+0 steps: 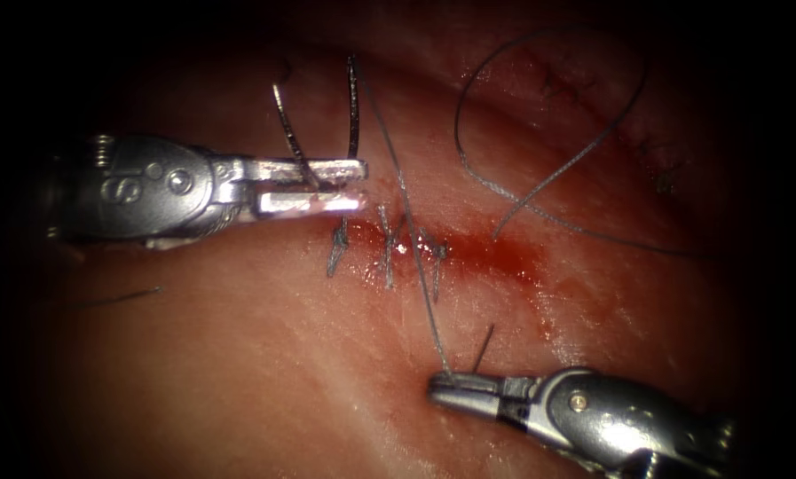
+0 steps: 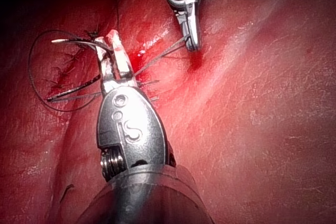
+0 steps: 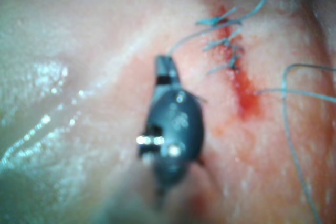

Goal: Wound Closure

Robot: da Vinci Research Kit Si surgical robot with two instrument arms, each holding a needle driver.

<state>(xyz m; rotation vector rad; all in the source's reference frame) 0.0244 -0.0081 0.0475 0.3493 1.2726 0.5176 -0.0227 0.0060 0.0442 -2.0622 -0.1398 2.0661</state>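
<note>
In the endoscope view, the left tool is seen coming in from 9 o'clock, its jaws clamped on the needle. The needle is gripped somewhere along the middle of its curve, though exactly where cannot be told. Both ends of the needle rise toward 12 o'clock from the jaws, clear of the tissue. The right tool is seen entering from 4 o'clock, its jaws closed on the thread. From there the thread runs taut toward 11 o'clock, over the cut, up to the needle. A short thread end stands just beside the right tool's jaws. Three stitches are seen across the cut, with red fluid at 3 o'clock from them. A loose loop of thread lies on the tissue at 1 o'clock from the stitches.

In the left wrist view, the needle is seen crossing the closed jaws of the left tool, with its bright tip held free of the tissue. The right tool is seen beyond, with the thread stretched between the two tools.

In the right wrist view, the right tool is seen with its jaws pinched on the thread. The thread leads across to the stitches, beside the red fluid.
</note>
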